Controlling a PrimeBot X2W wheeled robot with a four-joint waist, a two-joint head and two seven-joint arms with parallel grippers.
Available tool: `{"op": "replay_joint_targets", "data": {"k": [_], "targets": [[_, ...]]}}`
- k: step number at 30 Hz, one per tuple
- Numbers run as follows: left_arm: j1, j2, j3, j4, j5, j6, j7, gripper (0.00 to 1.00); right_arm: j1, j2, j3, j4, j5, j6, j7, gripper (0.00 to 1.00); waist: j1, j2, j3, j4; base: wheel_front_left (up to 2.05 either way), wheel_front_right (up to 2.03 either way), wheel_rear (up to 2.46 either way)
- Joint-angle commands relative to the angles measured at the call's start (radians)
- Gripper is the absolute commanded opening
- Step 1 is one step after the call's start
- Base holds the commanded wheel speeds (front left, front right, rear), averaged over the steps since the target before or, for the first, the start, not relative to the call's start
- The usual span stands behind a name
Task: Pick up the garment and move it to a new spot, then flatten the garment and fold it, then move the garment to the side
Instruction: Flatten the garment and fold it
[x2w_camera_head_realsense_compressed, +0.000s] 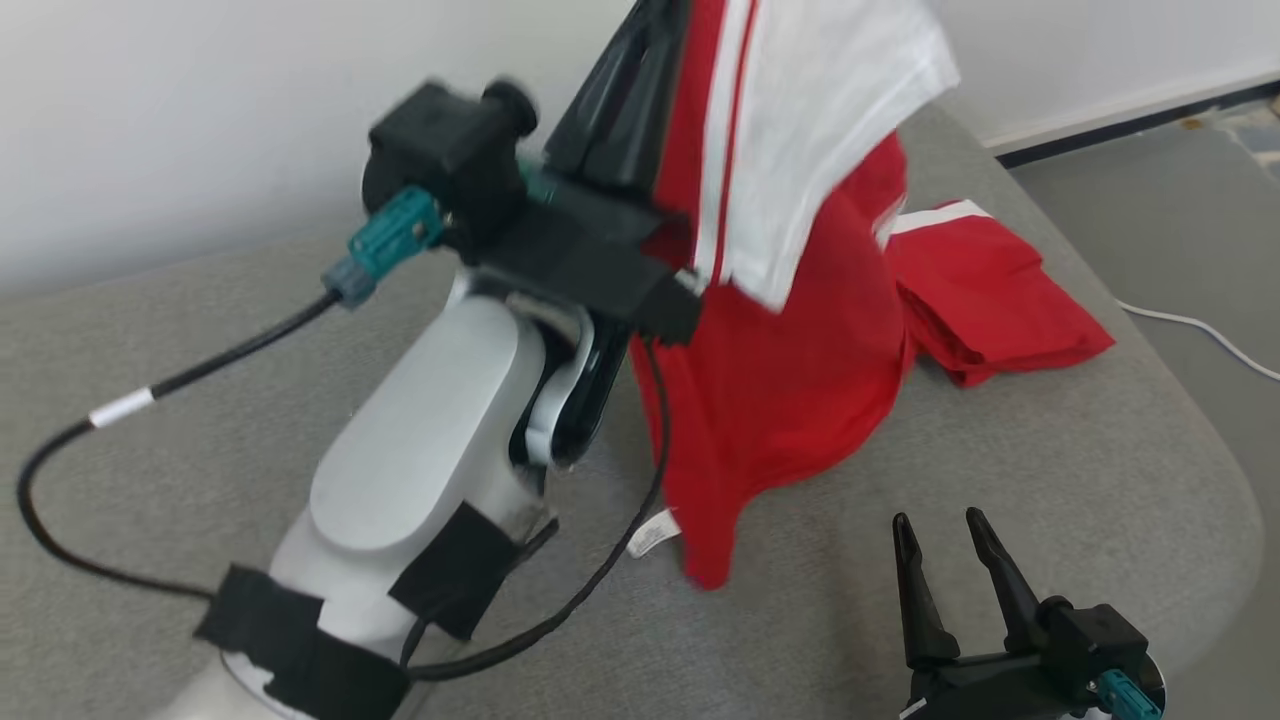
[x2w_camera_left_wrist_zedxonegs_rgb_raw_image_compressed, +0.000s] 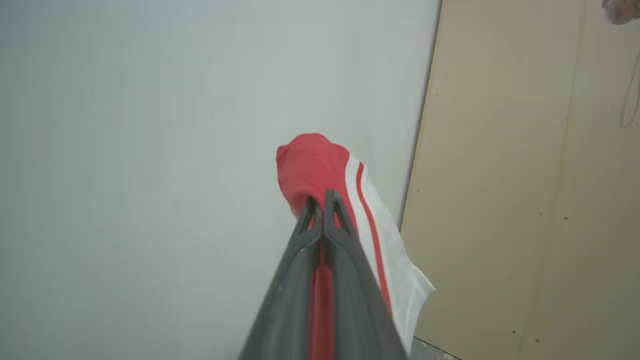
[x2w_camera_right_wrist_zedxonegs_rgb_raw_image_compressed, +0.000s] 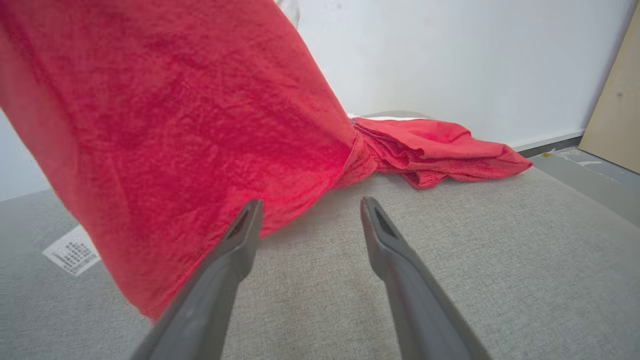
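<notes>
The red garment (x2w_camera_head_realsense_compressed: 790, 380), with its white striped panel, hangs in a drape from the left gripper (x2w_camera_left_wrist_zedxonegs_rgb_raw_image_compressed: 322, 200), whose fingers are pinched tight on a bunch of the fabric, high above the grey upholstered surface (x2w_camera_head_realsense_compressed: 1050, 450). Its lower edge touches that surface near the middle, and another red garment lies bunched at the far right. A white label (x2w_camera_head_realsense_compressed: 652, 533) shows at the near hem. The right gripper (x2w_camera_head_realsense_compressed: 940, 520) sits low at the near right, jaws spread wide and holding nothing, near the hanging cloth.
</notes>
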Motion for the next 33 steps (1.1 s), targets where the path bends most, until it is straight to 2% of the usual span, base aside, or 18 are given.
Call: {"op": "replay_joint_targets", "data": {"k": [1,9,15,19,24,26,27,31,33], "targets": [[0.046,0.006,0.013,0.027,-0.009,0.010,-0.008,0.00,0.002,0.004,0.004,-0.003,-0.010,-0.002,-0.005,1.00,0.0000,0.0000,0.010,0.035,0.00,0.00,0.00],[0.214,0.059,0.126,0.174,-0.032,0.063,-0.019,0.00,-0.013,0.004,0.008,-0.008,-0.019,-0.002,-0.005,1.00,0.0000,0.0000,0.023,0.114,0.00,0.00,0.00],[0.308,0.078,0.298,0.177,0.017,0.101,-0.019,0.00,-0.020,0.004,0.018,-0.003,-0.024,-0.002,-0.005,1.00,0.0000,0.0000,0.017,0.145,0.00,0.00,0.00],[0.395,0.067,0.409,0.155,0.040,0.096,-0.019,0.00,-0.010,0.003,0.021,0.000,-0.029,-0.002,-0.005,1.00,0.0000,0.0000,0.004,0.155,0.00,0.00,0.00],[0.502,0.048,0.481,0.146,0.054,0.079,-0.019,0.00,-0.001,0.004,0.017,0.002,-0.034,-0.002,-0.005,1.00,0.0000,0.0000,-0.008,0.166,0.00,0.00,0.00],[0.551,0.041,0.509,0.142,0.070,0.083,-0.019,0.80,0.003,0.003,0.018,0.001,-0.036,-0.002,-0.005,1.00,0.0000,0.0000,-0.012,0.172,0.00,0.00,0.00],[0.574,0.037,0.524,0.140,0.076,0.085,-0.019,1.00,0.005,0.003,0.016,0.000,-0.037,-0.002,-0.005,1.00,0.0000,0.0000,-0.014,0.177,0.00,0.00,0.00],[0.658,0.023,0.590,0.090,0.111,0.083,-0.019,1.00,0.009,-0.007,0.014,-0.002,-0.040,-0.002,-0.005,1.00,0.0000,0.0000,-0.018,0.193,0.00,0.00,0.00],[0.704,0.018,0.619,0.037,0.147,0.068,-0.019,1.00,0.012,-0.010,0.010,-0.005,-0.040,-0.002,-0.002,1.00,0.0000,0.0000,-0.020,0.203,0.00,0.00,0.00]]}}
